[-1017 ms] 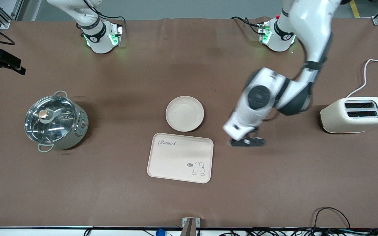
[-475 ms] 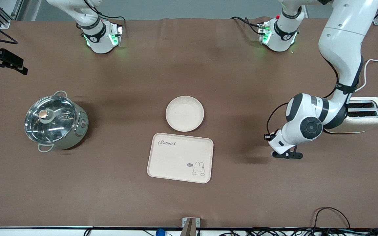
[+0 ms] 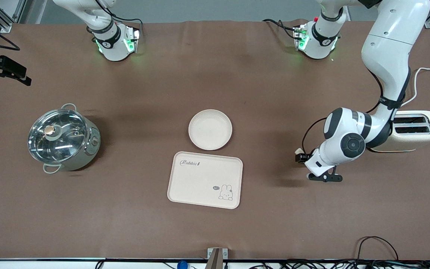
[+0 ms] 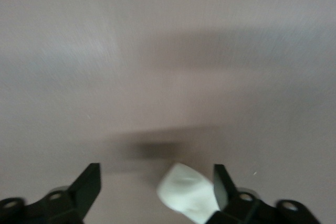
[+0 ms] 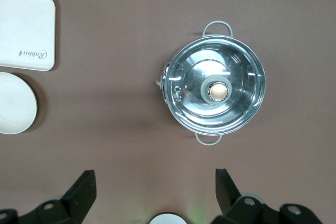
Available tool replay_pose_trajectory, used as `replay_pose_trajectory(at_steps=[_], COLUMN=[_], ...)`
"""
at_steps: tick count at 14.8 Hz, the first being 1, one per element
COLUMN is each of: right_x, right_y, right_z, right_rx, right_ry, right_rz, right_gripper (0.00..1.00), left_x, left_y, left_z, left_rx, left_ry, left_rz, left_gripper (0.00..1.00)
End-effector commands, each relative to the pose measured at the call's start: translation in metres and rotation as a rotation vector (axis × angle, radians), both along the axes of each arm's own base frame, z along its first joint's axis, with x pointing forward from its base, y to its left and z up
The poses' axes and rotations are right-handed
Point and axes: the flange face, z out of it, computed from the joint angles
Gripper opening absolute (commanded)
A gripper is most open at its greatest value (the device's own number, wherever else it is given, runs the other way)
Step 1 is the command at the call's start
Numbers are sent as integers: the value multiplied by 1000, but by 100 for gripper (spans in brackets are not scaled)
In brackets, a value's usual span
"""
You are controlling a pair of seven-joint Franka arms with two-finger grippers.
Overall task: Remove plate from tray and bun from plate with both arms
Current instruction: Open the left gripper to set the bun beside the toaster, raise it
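I see left gripper (image 4: 156, 184) spread wide over bare brown table (image 3: 312, 209), pale blocky bun (image 4: 188, 194) against one finger | right gripper (image 5: 155, 188) wide open, empty, waiting high over steel lidded pot (image 5: 214, 91)

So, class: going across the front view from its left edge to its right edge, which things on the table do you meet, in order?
Pot with glass lid → plate and rabbit tray, which overlap in that direction → left gripper, over bare table → toaster.
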Motion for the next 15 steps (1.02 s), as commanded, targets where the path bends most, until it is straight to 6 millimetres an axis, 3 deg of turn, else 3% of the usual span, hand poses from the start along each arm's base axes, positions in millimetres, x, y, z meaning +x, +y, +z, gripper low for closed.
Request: replay_pose_trajectory(at_steps=[1, 5, 7, 9, 12, 15], right_x=[-2, -2, -3, -2, -2, -2], right_y=[2, 2, 1, 2, 5, 5], right_z=[4, 4, 3, 4, 4, 4], right_rx=[0, 0, 0, 0, 0, 0], right_ry=[-18, -17, -14, -18, -18, -18], right_rz=[1, 2, 0, 0, 6, 8], right_gripper=[100, 100, 100, 100, 100, 100], left_x=[15, 15, 8, -2, -36, -74], left_y=[3, 15, 16, 35, 70, 81], left_z=[76, 199, 247, 282, 357, 398], left_rx=[7, 51, 37, 12, -12, 20], left_ry=[-55, -70, -66, -72, -154, -150], left_rz=[7, 25, 38, 40, 6, -11], left_gripper=[100, 100, 100, 100, 100, 100])
